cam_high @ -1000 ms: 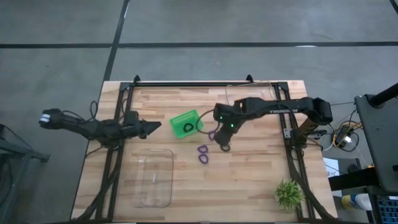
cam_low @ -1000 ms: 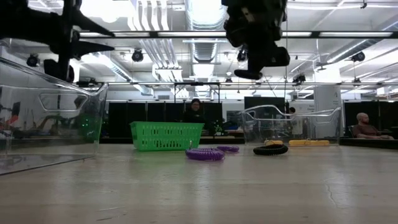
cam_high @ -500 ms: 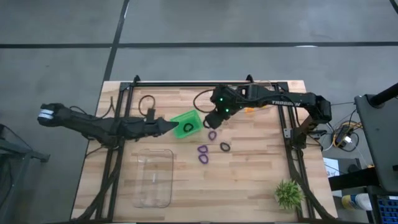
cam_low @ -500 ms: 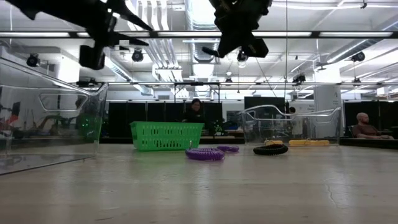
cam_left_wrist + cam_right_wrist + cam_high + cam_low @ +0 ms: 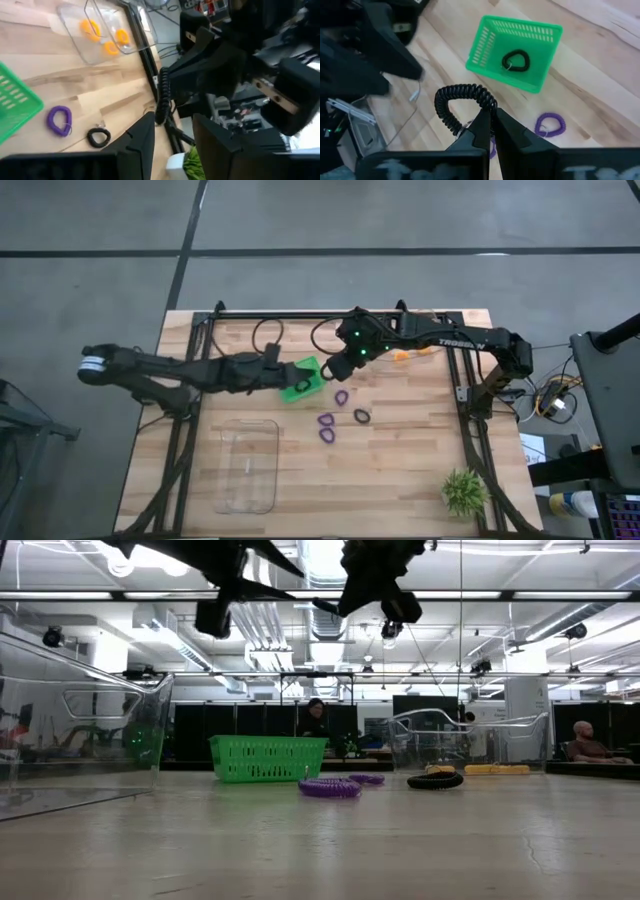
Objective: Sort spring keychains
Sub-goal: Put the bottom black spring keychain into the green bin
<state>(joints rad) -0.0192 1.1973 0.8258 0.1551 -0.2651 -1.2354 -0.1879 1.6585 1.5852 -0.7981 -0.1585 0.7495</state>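
The green bin (image 5: 300, 379) is bright green with a pattern of small slots in its walls, and a black spring keychain (image 5: 516, 60) lies coiled inside it. A second black spring keychain (image 5: 461, 103), ribbed in tight coils, hangs from the dark fingers of the right gripper (image 5: 490, 125). Purple spring keychains (image 5: 327, 426) lie on the pale wooden table (image 5: 400, 470), whose planks show light and darker brown streaks, and another black keychain (image 5: 361, 416) lies near them. Orange keychains (image 5: 105, 36) show yellow-orange inside a clear bin (image 5: 95, 47). A second clear bin (image 5: 248, 465) is colourless. The spiky plant (image 5: 465, 491) is green. Both arms are dark, the right one carrying green lights (image 5: 351, 335).
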